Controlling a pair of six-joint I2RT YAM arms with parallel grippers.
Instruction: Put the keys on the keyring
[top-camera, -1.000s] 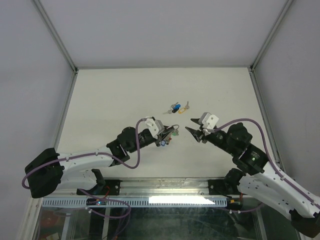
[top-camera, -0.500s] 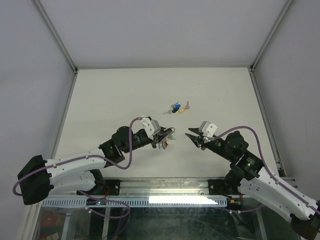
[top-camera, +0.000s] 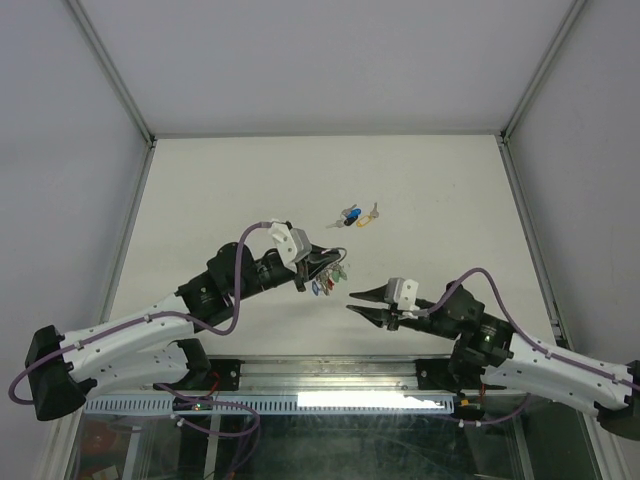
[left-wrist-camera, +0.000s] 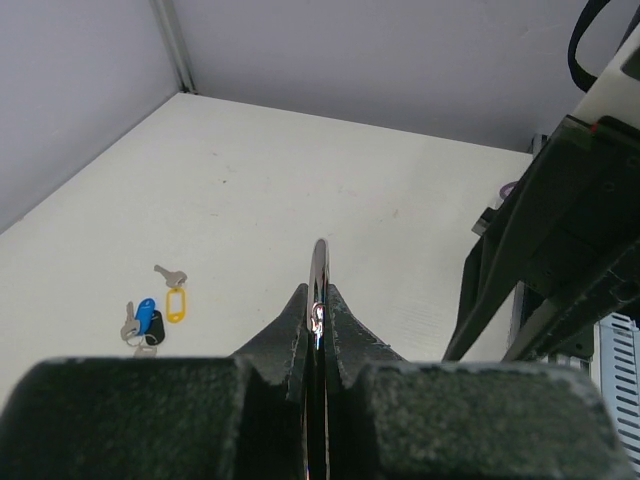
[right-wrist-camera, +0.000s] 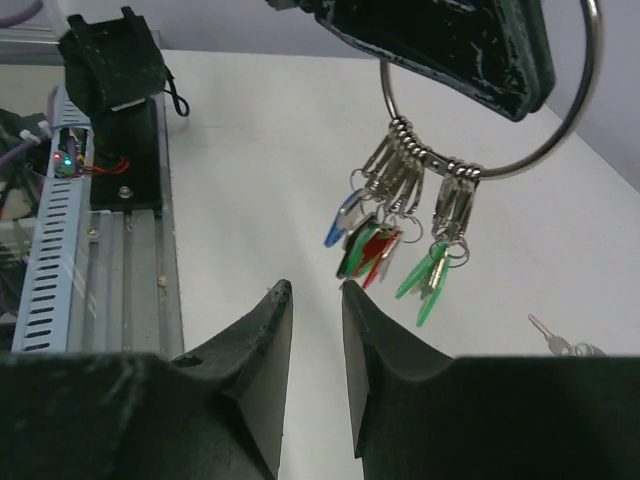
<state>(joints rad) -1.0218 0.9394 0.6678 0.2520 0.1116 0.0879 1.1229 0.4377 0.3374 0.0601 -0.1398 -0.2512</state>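
Top camera looks steeply down on the whole table (top-camera: 200, 180); both wrist cameras sit close, facing each other, sharing the keyring (left-wrist-camera: 319, 262).

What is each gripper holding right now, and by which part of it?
The left gripper pinches the keyring by its thin wire rim. The right gripper, jaws apart, holds nothing.

keyring (left-wrist-camera: 319, 262): polished metal, glossy. keys (left-wrist-camera: 150, 318): metal, plastic heads. right claw (right-wrist-camera: 314, 290): plastic, matt, grainy. table (right-wrist-camera: 250, 130): matt, smooth.
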